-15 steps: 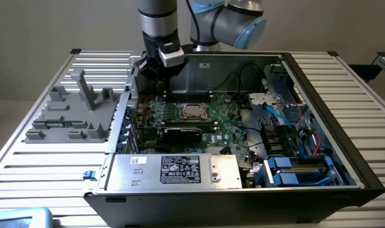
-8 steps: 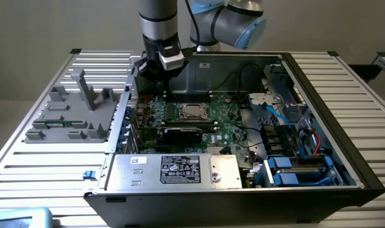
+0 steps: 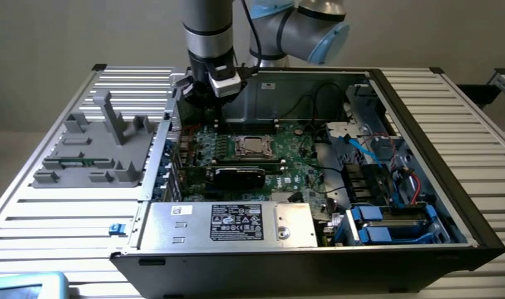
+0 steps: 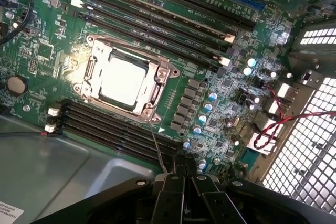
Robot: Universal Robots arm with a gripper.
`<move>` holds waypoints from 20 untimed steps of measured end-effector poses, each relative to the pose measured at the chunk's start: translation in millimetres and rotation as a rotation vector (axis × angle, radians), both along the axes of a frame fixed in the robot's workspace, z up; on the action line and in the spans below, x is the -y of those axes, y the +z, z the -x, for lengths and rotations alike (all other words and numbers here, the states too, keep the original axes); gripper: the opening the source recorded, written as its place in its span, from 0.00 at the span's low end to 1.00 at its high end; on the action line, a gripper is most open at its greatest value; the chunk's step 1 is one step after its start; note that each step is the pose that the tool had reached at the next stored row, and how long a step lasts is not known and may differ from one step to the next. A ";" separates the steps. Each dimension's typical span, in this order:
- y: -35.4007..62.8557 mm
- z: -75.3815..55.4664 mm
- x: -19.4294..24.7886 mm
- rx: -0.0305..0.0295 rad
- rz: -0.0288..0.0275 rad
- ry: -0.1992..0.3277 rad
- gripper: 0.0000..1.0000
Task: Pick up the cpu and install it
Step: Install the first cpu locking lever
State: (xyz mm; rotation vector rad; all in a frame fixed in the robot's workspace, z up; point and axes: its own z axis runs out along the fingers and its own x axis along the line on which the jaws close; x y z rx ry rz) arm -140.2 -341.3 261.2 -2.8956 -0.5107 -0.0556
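Jaws clenched on nothing — the cpu sits in its socket, well apart from them.

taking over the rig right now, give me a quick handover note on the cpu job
Gripper: shut and empty, hovering above the motherboard inside the open computer case, touching nothing.
Cpu: lying flat in the socket, with the metal frame around it, mid-board in the exterior view.
Done: the cpu is in the socket and not in the gripper.
Left: I cannot tell whether the socket frame is latched down over the cpu.
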 end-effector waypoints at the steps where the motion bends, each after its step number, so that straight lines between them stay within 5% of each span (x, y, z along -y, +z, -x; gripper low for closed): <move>1: -1.1 0.0 0.0 0.0000 -0.0062 -0.002 0.11; 9: -6.1 -0.4 0.0 -0.0007 -0.0339 -0.017 0.11; 14: -6.2 -2.9 0.0 0.0005 -0.0397 -0.026 0.11; 20: -5.3 -7.2 0.0 0.0095 -0.0488 -0.031 0.11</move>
